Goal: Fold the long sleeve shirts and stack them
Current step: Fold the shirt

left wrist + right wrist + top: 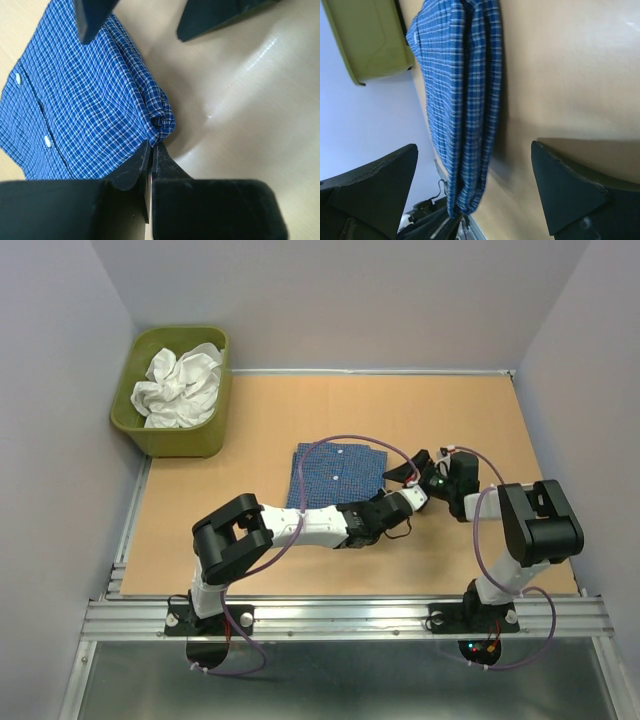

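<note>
Cataloguing the dark blue checked shirt (335,472) first, we find it folded into a flat block at the centre of the table (470,410), pale buttons (48,141) facing up.

- Left claw (151,150): the fingers are pressed almost together, pinching the bunched corner of the shirt's folded edge. In the left wrist view that corner sits right at the fingertips, with the rest of the cloth spreading to the upper left of the frame.
- Right claw (473,146): the jaws are spread wide and hold nothing. The shirt's long folded edge runs between the two fingers, one over the cloth and one over bare table. We cannot tell whether either finger touches the cloth.
- Left arm (300,523): it rises from its base at lower left and bends at a raised elbow. Its forearm runs low and rightward along the shirt's near side, and the claw meets the lower right corner.
- Right arm (535,525): it rises from its base at lower right, folds at the elbow and reaches leftward to the shirt's right edge.
- White garment (180,385): it lies crumpled inside the olive-green tub (205,432) at upper left, well apart from both claws.
</note>
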Controlling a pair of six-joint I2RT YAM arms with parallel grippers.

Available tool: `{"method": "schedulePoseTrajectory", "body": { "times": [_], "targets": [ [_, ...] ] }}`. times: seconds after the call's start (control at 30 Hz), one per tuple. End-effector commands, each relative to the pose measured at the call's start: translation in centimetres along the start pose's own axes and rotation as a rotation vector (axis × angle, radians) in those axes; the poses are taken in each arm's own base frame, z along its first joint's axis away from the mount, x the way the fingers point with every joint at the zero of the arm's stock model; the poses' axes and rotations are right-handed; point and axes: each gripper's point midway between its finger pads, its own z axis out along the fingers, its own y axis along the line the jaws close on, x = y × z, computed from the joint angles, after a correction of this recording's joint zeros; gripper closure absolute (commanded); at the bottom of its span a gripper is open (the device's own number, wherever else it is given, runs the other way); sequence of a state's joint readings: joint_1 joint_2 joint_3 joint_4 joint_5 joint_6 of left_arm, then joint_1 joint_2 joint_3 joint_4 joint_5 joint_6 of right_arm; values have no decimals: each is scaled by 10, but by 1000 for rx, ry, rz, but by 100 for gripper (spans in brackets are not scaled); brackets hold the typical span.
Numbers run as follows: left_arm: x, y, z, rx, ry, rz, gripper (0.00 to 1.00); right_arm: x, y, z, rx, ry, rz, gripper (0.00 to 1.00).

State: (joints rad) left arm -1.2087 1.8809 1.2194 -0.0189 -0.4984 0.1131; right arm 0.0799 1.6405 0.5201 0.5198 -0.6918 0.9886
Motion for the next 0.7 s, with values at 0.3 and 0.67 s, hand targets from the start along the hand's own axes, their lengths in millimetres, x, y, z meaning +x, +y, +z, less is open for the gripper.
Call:
{"method": "schedulePoseTrajectory", "body": {
  "times": [0.3,0.67],
  "targets": [
    [-26,-11,-10,82,-54,-141,94,23,20,66,-113,136,-45,6],
    [-40,-18,-17,123,-77,-251,86,27,17,80,-135,189,-89,76]
  ]
}}
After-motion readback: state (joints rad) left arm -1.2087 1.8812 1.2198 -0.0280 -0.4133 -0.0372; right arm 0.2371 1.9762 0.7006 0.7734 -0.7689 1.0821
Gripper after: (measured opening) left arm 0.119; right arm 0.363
